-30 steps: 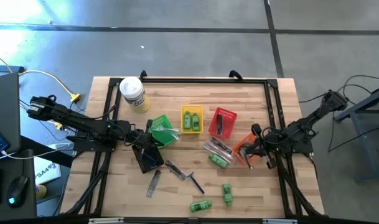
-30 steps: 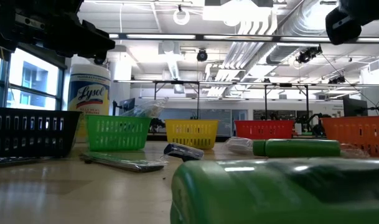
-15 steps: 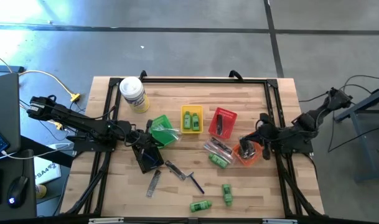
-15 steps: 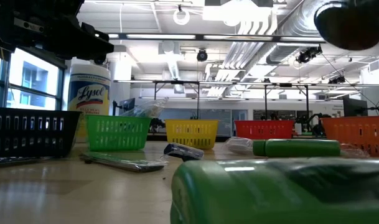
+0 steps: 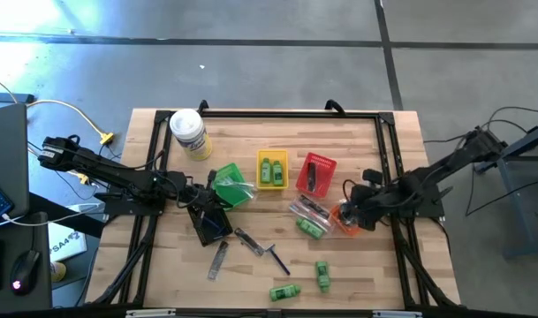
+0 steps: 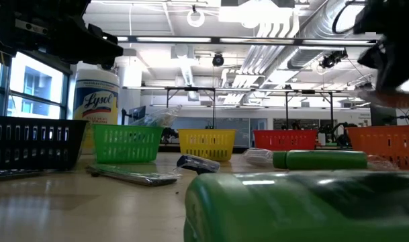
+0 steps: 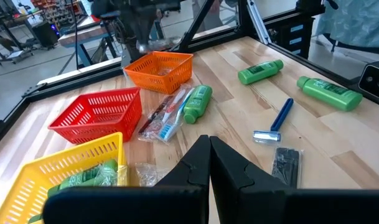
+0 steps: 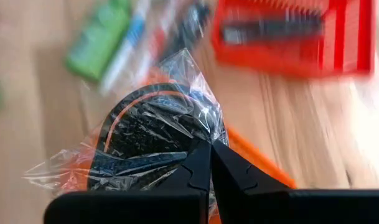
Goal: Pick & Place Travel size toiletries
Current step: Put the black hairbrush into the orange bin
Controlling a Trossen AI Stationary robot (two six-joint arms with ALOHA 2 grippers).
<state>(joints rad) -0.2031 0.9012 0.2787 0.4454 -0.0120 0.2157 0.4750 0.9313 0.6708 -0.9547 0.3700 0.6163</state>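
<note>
My right gripper (image 5: 351, 210) points steeply down over the orange basket (image 5: 346, 221), shut on a clear plastic packet (image 8: 158, 130) with a black piece inside. Loose on the wood lie green mini bottles (image 5: 284, 291) (image 5: 322, 275) (image 5: 311, 228), a blue razor (image 5: 274, 254) and a grey comb (image 5: 218, 258). More green bottles sit in the yellow basket (image 5: 271, 169). My left gripper (image 5: 200, 196) is shut on nothing and hovers between the green basket (image 5: 230, 186) and the black basket (image 5: 210, 223). My right gripper pinches the packet's clear wrapper (image 8: 205, 138) between its two fingers, at the edge nearest them. The fingers slant steeply down from above. The packet spreads out below them over the orange basket (image 8: 264, 165); whether it rests in the basket I cannot tell.
A white canister (image 5: 188, 132) stands at the far left. The red basket (image 5: 316, 173) holds dark items. Flat clear-wrapped packets (image 5: 306, 209) lie just left of the orange basket. A black frame runs along the table's far and side edges.
My right gripper has tipped from roughly level to steeply down and has rolled, staying shut. It came down over the orange basket.
</note>
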